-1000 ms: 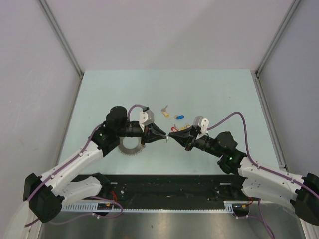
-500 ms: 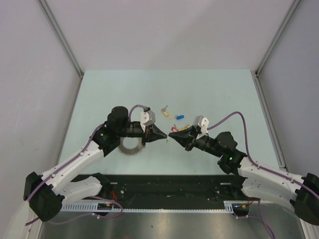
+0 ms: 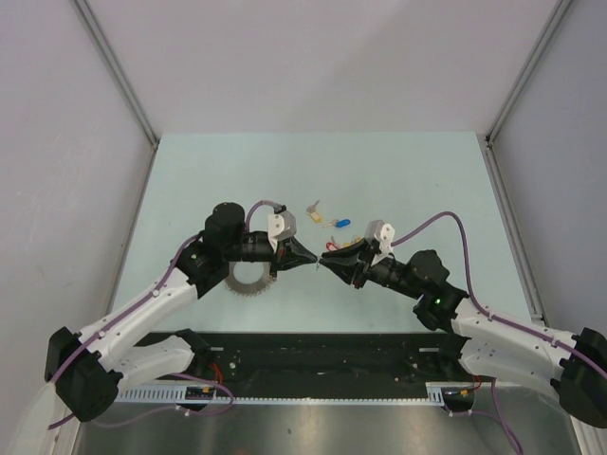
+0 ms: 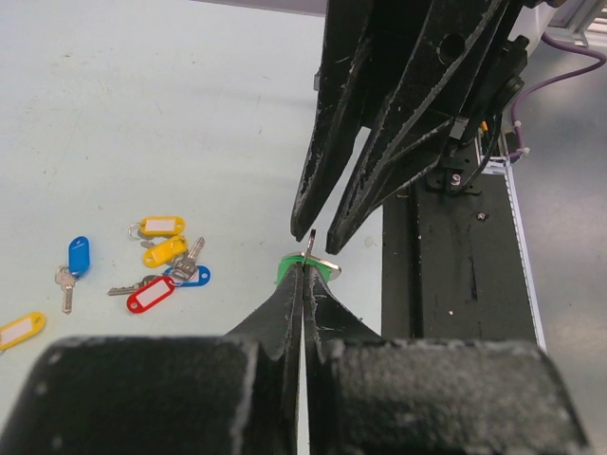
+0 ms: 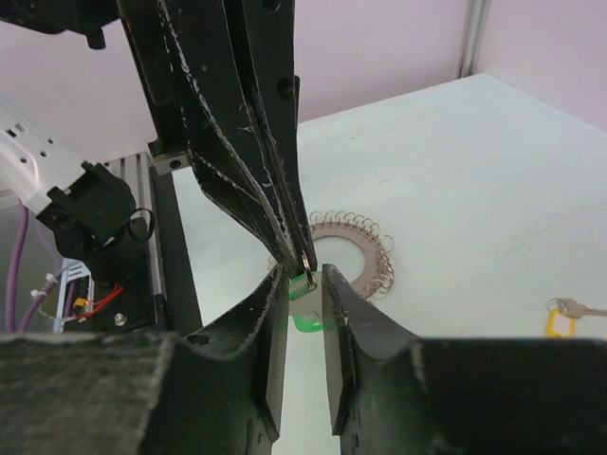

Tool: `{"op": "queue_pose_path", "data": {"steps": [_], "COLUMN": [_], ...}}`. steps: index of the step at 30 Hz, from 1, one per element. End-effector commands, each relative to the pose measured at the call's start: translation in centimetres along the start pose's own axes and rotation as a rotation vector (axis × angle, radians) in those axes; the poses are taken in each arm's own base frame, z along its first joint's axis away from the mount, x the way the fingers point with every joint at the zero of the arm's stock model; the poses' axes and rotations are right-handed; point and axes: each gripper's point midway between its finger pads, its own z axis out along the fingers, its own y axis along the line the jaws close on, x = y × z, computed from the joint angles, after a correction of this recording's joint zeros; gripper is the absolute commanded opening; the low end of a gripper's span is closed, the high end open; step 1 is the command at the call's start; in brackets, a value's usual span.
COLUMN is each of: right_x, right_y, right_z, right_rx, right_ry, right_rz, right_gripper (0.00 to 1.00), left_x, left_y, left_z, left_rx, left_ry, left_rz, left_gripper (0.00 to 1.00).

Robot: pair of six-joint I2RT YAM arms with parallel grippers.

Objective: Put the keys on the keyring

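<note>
Both arms (image 3: 142, 308) inward, jaws tip-to-tip

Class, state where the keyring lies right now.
In the top view, the keyring lies on the table left of centre, partly under the left arm, near the black rail.

Green-tagged key (image 4: 296, 269) mostly behind left tool (image 4: 304, 277)

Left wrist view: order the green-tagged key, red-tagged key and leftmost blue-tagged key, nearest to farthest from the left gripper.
1. green-tagged key, pinched in the left gripper.
2. red-tagged key, on the table to the left.
3. blue-tagged key, further left.
</note>
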Motion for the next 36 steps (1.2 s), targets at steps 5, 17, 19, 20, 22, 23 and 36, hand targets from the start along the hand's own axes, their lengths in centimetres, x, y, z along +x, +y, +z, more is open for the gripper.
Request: {"op": "queue_pose_path", "data": {"steps": [5,17,19,20,22,23,36], "right_x": [-0.2,-0.2,-0.3,0.1,0.2,0.4,1.7], "right_y": [-1.0,-0.5,-0.6,-0.6,-0.7,-0.6,-0.8], "right_z": [0.1,0.0,0.2,0.2,0.5,0.5,1.6], "right_rx": [0.014,-0.044,-0.048,-0.045,-0.048,-0.051,-0.079], "right_ry": [0.031,0.147,0.158,0.178,0.194,0.204,0.268], "right_rz": [0.038,0.051,0.046,0.051,0.054,0.055,0.069], "right_gripper": [0.32,0.42,0.42,0.42,0.42,0.42,0.38], "left_x": [-1.4,0.1,0.1,0.1,0.4,0.3,0.9], "left_y": [-0.3,0.6,0.6,0.6,0.5,0.5,0.5], "left_z": [-0.1,-0.6,-0.7,-0.7,-0.7,-0.7,-0.4], "left_rx": [0.014,-0.037,-0.043,-0.043,-0.041,-0.041,-0.04], "left_ry": [-0.031,0.062,0.068,0.068,0.079,0.081,0.112], "left_rz": [0.082,0.092,0.098,0.102,0.1,0.102,0.098], "left_gripper": [0.0,0.0,0.01,0.0,0.0,0.01,0.01]}}
